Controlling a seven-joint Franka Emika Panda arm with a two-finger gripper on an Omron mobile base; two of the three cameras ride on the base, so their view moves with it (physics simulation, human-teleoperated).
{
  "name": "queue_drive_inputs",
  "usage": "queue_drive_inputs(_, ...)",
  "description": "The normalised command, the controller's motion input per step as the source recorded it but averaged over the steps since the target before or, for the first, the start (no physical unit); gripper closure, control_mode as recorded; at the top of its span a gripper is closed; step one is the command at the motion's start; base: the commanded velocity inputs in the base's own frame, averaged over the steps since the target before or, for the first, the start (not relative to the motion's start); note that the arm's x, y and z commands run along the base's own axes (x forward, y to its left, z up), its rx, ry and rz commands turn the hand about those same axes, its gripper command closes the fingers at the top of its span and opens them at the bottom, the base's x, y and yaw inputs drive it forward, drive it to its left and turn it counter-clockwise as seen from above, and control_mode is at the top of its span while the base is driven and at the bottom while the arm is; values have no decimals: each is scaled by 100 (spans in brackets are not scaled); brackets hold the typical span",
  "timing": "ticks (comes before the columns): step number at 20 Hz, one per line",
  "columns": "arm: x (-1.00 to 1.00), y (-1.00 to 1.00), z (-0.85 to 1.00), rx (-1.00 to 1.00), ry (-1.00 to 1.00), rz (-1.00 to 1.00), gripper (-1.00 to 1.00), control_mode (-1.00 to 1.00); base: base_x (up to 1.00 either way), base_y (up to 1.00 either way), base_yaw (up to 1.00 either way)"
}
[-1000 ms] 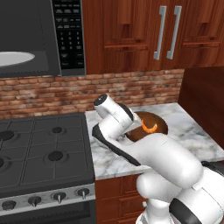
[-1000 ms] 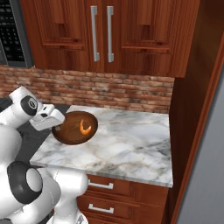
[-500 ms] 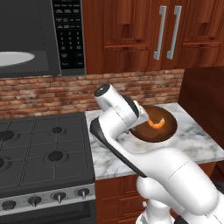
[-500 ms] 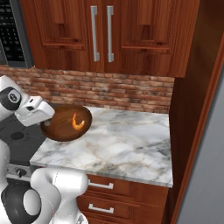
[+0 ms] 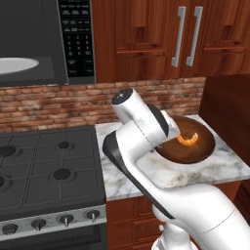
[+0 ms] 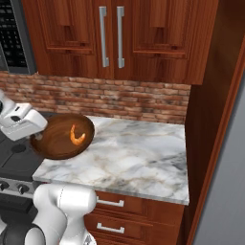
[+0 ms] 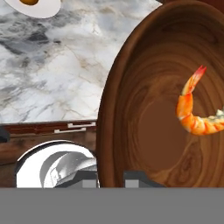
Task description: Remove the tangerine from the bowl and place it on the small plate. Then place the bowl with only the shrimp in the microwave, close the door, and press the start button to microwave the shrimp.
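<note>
Hand view: my gripper [image 7: 110, 177] clamped on bowl [image 7: 144, 109] rim at 6 o'clock, shrimp [image 7: 194, 111] inside. Bowl has lifted off counter, drawing back from wall; tangerine [image 7: 29, 1] already on small plate [image 7: 43, 8], 11 o'clock.

The arm [image 5: 161, 161] is glossy white, built of thick rounded segments that fill the lower middle and lower right of the left base view. A broad black band runs along the edge of the long link, and dark rings mark the joints. Its upper segment ends in a round grey cap. In the right base view, lower left, a smooth white cylinder sits over a dark joint.
</note>
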Motion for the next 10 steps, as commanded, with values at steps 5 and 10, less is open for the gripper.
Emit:
queue_drive_inputs(5,-40,-12,22,0,1,0,100,-100,0,0,0)
queue_drive_inputs(10,-24,-9,0,1,1,0,100,-100,0,0,0)
